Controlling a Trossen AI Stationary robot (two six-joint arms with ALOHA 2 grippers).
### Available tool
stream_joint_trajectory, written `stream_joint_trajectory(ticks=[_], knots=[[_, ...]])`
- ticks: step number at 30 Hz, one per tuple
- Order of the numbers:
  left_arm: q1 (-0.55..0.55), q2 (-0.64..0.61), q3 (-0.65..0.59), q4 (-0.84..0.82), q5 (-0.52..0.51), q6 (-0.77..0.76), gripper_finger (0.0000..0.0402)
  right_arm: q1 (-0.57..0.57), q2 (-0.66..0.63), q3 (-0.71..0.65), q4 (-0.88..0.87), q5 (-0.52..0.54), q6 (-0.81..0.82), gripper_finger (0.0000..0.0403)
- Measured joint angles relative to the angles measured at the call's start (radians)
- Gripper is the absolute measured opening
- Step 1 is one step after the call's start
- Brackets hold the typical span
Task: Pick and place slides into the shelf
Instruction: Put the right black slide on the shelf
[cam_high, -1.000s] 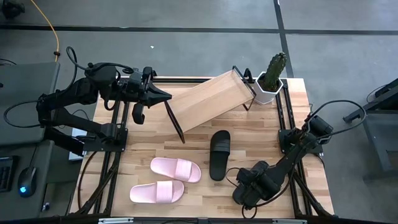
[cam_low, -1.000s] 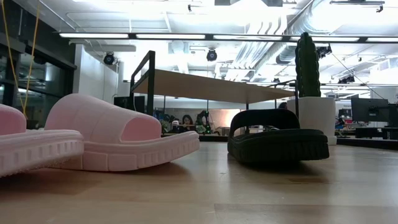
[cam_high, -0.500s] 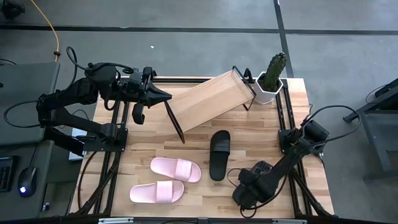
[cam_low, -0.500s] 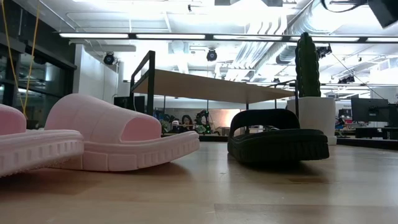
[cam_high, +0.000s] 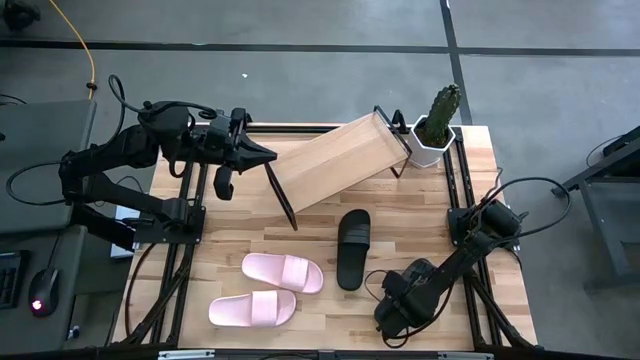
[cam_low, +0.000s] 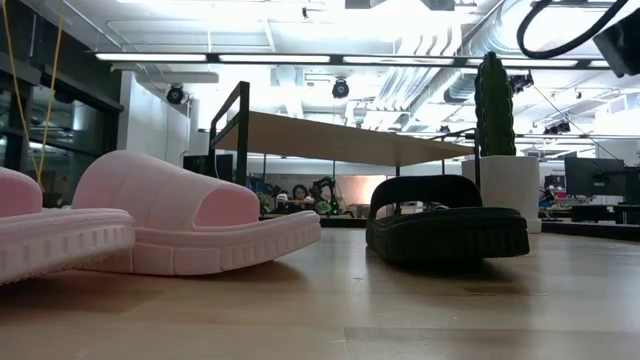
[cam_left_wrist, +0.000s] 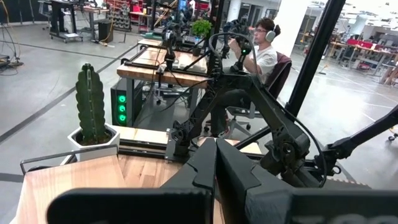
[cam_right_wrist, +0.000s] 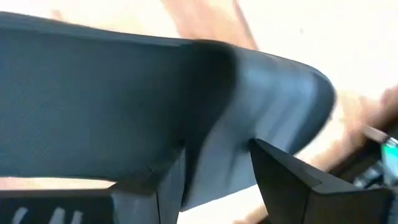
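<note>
One black slide (cam_high: 352, 248) lies flat mid-table, also in the low view (cam_low: 447, 220). Two pink slides (cam_high: 283, 272) (cam_high: 252, 308) lie left of it on their soles; the nearer pink slide (cam_low: 190, 230) fills the low view's left. The light-wood shelf (cam_high: 335, 160) stands slantwise at the far side on its dark end panels. My right gripper (cam_high: 395, 310) is low at the near right, over a second black slide (cam_right_wrist: 124, 106), which it hides in the high view. My left gripper (cam_high: 266, 153) hovers shut by the shelf's left end. My right gripper has the black slide's edge (cam_right_wrist: 214, 162) between its two fingers (cam_right_wrist: 163, 186), beside the wide strap. The dark material fills the gap from one finger to the other. It comes from above, pointing down. Whether the slide is lifted off the table cannot be seen.
A white hexagonal pot with a cactus (cam_high: 436, 128) stands at the far right corner, touching the shelf's right end. Bare wood lies between the slides and the near edge. A seated person (cam_left_wrist: 261, 56) shows in the room beyond the table.
My right arm has crept toward the table's near edge and slightly left, its elbow drawing in. Its cable and wrist have come into the low view's upper right corner. The slides in view, the shelf and the left arm have kept still.
</note>
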Motion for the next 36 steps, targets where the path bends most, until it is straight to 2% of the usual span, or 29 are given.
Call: stream_joint_trajectory(ticks=[8,14,19,27,36], knots=[[0.000,0.019,0.000,0.005,0.000,0.001,0.0001,0.000,0.001,-0.002,-0.102,-0.026,0.030,0.0174],[0.000,0.026,0.000,0.004,0.000,0.004,0.0001,0.000,0.001,-0.002,-0.070,-0.025,0.031,0.0164],[0.000,0.027,0.000,0.004,0.000,0.004,0.0001,0.000,0.001,-0.002,-0.058,-0.015,0.031,0.0120],[0.000,0.027,0.000,0.003,0.000,0.004,0.0001,0.000,0.001,0.000,-0.053,-0.011,0.034,0.0011],[0.000,0.027,0.000,0.003,0.000,0.004,0.0001,0.001,0.000,0.001,-0.062,0.015,0.008,0.0003]])
